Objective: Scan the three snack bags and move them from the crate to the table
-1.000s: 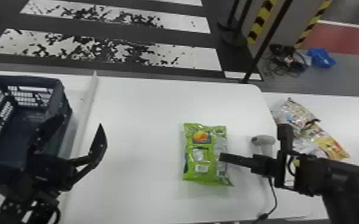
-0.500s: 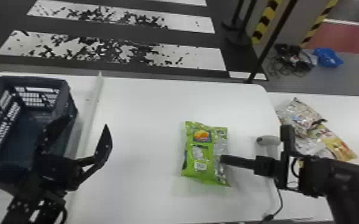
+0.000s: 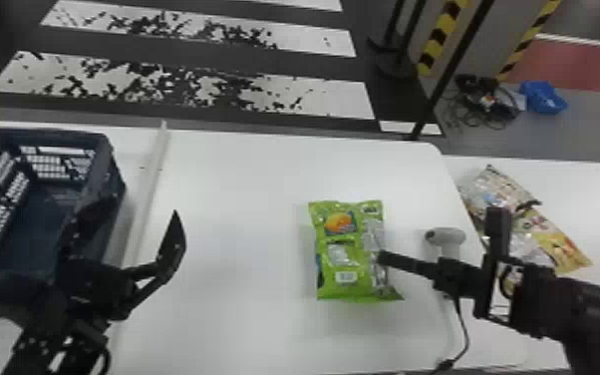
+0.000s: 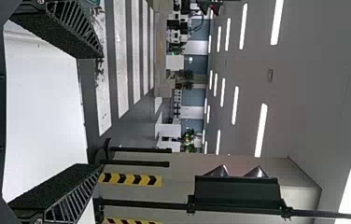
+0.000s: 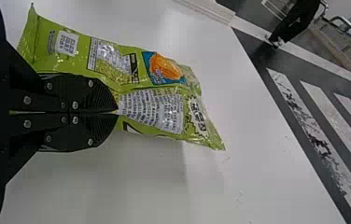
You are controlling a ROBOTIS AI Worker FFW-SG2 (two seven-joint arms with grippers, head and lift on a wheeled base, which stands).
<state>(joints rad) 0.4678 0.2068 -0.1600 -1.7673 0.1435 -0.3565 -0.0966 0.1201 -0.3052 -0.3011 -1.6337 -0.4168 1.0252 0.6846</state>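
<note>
While the left gripper (image 3: 132,227) stands open near the crate (image 3: 50,135), lower left of frame, the right gripper (image 3: 381,257) grips the green snack bag (image 3: 334,249), right of centre, white table (image 3: 234,199) beneath. Other snack bags (image 3: 553,239) lie at right.

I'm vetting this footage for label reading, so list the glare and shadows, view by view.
Left wrist view: ceiling lights glare as white strips; right wrist view: small glints on the green snack bag, soft shadow beside it on the table; head view: faint shadow around the bag.
</note>
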